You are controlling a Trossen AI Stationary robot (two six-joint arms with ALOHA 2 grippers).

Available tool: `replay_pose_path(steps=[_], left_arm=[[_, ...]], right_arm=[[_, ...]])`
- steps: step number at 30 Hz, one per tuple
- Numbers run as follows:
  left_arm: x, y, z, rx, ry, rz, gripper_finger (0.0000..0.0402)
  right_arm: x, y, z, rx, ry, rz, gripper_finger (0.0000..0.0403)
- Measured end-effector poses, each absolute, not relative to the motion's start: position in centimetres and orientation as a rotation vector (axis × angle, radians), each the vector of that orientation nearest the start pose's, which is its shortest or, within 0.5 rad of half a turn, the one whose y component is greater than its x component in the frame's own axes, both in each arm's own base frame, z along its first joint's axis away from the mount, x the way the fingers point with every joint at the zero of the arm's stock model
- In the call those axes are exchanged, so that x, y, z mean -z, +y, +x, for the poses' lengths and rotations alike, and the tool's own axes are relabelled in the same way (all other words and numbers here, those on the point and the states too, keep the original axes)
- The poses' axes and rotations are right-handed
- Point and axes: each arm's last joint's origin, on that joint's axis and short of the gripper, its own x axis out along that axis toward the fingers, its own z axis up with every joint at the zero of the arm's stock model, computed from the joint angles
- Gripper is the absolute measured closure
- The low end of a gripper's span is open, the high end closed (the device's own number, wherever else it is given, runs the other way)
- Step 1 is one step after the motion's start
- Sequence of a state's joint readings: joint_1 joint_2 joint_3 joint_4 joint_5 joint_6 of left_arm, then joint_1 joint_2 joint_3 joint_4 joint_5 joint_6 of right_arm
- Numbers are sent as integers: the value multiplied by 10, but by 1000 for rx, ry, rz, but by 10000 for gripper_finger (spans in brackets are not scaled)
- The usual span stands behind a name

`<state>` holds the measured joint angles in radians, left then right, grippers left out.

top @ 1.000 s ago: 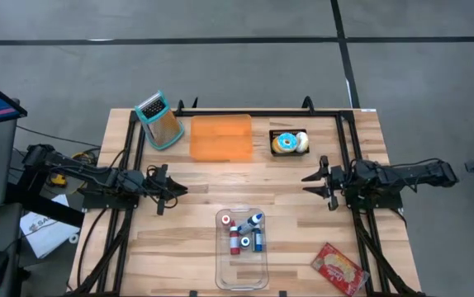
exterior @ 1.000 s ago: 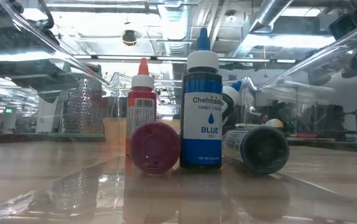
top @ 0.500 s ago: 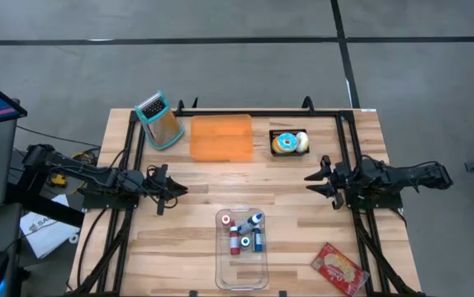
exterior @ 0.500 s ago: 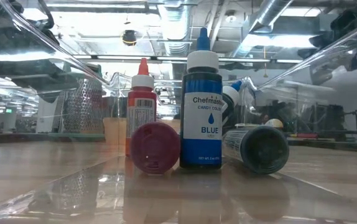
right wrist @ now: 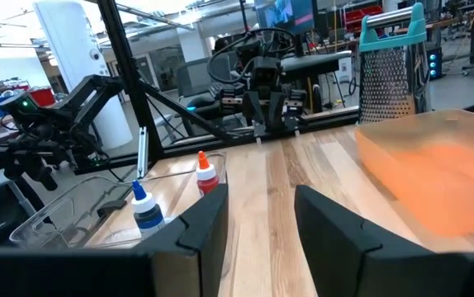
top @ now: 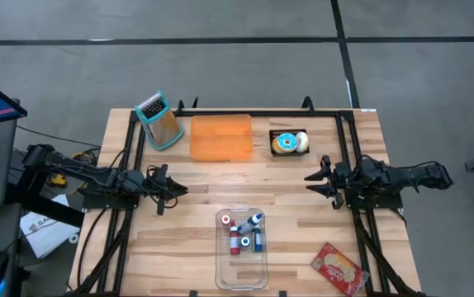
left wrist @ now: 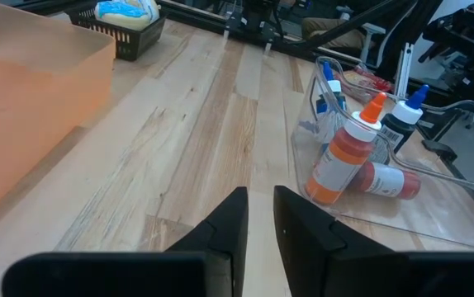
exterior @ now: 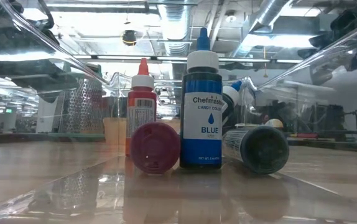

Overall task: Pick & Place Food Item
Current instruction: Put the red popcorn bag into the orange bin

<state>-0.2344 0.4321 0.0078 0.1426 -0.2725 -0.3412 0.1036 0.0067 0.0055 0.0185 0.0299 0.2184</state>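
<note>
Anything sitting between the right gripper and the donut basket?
No. In the high view only bare wood lies between the right gripper and the black basket holding the donut; the gripper sits apart, nearer the table's right edge.

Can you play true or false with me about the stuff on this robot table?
1. The doughnut sits in a small black basket. True.
2. The orange tray has bottles in it. False: it is empty; the bottles are in the clear bin.
3. The blue bottle in the clear bin stands upright. True.
4. The grater lies in the middle of the table. False: it stands at the far left corner, beside the orange tray.
5. The left gripper holds a red bottle. False: its fingers are nearly shut on nothing, at the table's left side.
6. The right gripper holds nothing. True: its fingers are apart and empty.
</note>
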Motion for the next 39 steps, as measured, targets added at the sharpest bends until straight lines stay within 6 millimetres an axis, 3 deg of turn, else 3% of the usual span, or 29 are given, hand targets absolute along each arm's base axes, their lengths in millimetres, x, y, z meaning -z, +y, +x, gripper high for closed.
replay_pose_path(steps=[36, 39], left_arm=[[-141, -20, 119, -84, 263, -269, 345], [-141, -20, 119, -84, 263, -269, 345]], right_arm=[[-167, 8, 97, -44, -23, 176, 269], [-171, 8, 97, -45, -61, 263, 269]])
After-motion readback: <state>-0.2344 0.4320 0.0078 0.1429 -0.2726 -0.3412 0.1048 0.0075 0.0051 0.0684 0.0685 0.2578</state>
